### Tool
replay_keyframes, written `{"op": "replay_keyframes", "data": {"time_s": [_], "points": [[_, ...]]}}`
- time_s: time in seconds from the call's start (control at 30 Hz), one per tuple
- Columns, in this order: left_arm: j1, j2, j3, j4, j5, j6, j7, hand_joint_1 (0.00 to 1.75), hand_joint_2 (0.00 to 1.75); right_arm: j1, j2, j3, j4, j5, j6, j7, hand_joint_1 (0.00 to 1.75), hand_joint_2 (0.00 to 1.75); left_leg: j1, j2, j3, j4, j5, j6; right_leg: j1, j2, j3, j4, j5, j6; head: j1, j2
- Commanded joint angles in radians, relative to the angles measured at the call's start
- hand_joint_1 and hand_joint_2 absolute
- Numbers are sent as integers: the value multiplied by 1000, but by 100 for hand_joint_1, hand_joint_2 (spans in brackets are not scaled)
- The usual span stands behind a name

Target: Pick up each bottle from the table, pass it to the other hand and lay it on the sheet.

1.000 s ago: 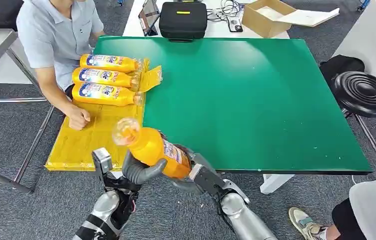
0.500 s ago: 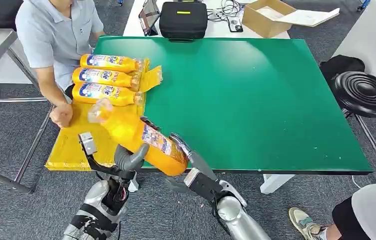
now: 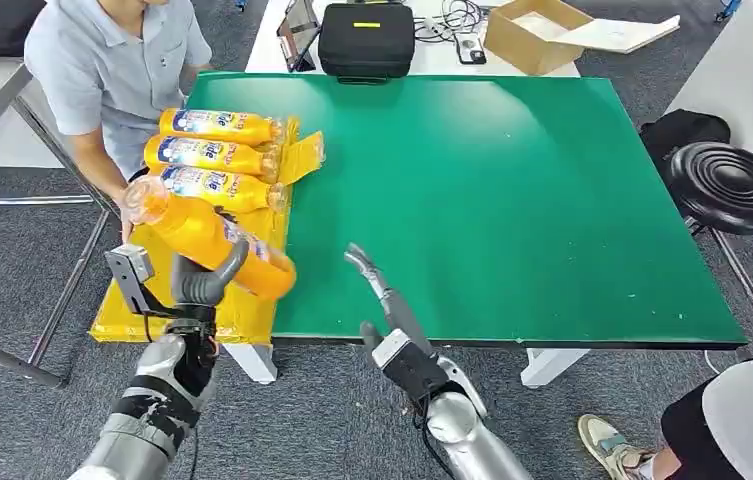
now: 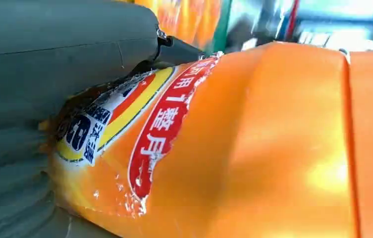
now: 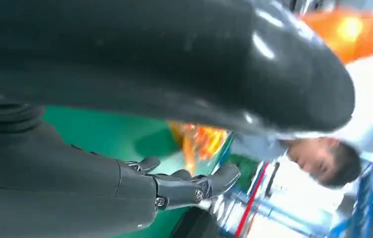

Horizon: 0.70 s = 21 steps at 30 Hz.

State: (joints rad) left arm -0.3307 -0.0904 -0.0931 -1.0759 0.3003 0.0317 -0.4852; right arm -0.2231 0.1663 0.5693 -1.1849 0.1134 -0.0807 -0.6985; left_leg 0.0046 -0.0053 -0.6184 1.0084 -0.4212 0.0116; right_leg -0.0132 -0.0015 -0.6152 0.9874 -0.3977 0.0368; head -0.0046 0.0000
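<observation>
The bottle (image 3: 210, 240) sits tilted in the left hand's (image 3: 197, 283) grip, above the yellow sheet (image 3: 152, 295). Three bottles (image 3: 214, 157) lie on the sheet beyond that hand. The right hand (image 3: 377, 290) is empty, fingers extended over the table (image 3: 512, 200) edge.

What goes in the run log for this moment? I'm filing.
left hand: holds bottle over sheet | right hand: open, empty
</observation>
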Motion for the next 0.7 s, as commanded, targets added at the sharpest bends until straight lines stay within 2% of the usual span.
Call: {"op": "replay_keyframes", "data": {"time_s": [0.03,0.07,0.1,0.2,0.23,0.33,0.43,0.5,0.57,0.7], "points": [[27,35,-25,-108,-300,271,18,175,175,45,47,-238,58,-63,-158,0,0,0,1,-1,7,0,-4,0,1,-1,8,-1,-4,-1,0,0],[15,46,-37,-91,-359,321,19,175,175,50,49,-251,59,-71,-158,0,0,0,1,0,8,0,-5,0,1,0,9,-1,-4,-2,0,0],[12,47,-37,-89,-359,320,19,175,175,53,49,-252,60,-72,-158,0,0,0,0,0,2,-1,-2,0,0,0,3,-1,-1,-1,0,0],[6,50,-38,-79,-378,335,21,175,175,55,50,-253,61,-73,-155,0,0,0,0,-1,1,-1,-1,0,0,-1,2,-2,-1,-1,0,0],[5,50,-37,-77,-378,334,21,175,175,55,52,-251,61,-72,-156,0,0,0,1,-1,5,0,-2,-1,0,-1,5,-1,-2,-2,0,0],[5,50,-37,-77,-378,334,21,175,175,55,52,-251,61,-72,-156,0,0,0,0,0,1,0,-1,0,0,0,2,-1,-1,-1,0,0],[5,50,-37,-77,-378,334,21,175,175,55,52,-251,61,-72,-156,0,0,0,1,0,5,0,-3,-1,1,-1,5,-1,-2,-2,0,0],[-30,82,-101,-13,-583,471,66,175,175,61,58,-253,70,-73,-150,2,0,0,0,0,4,0,-2,0,1,0,4,-1,-2,-2,0,0],[-117,103,-156,151,-882,618,147,175,175,66,67,-242,83,-78,-125,0,0,0,0,-2,3,-1,-1,0,1,-3,4,-1,-2,-1,0,0],[-275,97,-181,453,-1122,664,272,175,175,46,87,-202,130,-83,-104,0,0,0,1,-6,7,-1,-1,-1,1,-6,8,-2,-3,-2,0,0]]}}
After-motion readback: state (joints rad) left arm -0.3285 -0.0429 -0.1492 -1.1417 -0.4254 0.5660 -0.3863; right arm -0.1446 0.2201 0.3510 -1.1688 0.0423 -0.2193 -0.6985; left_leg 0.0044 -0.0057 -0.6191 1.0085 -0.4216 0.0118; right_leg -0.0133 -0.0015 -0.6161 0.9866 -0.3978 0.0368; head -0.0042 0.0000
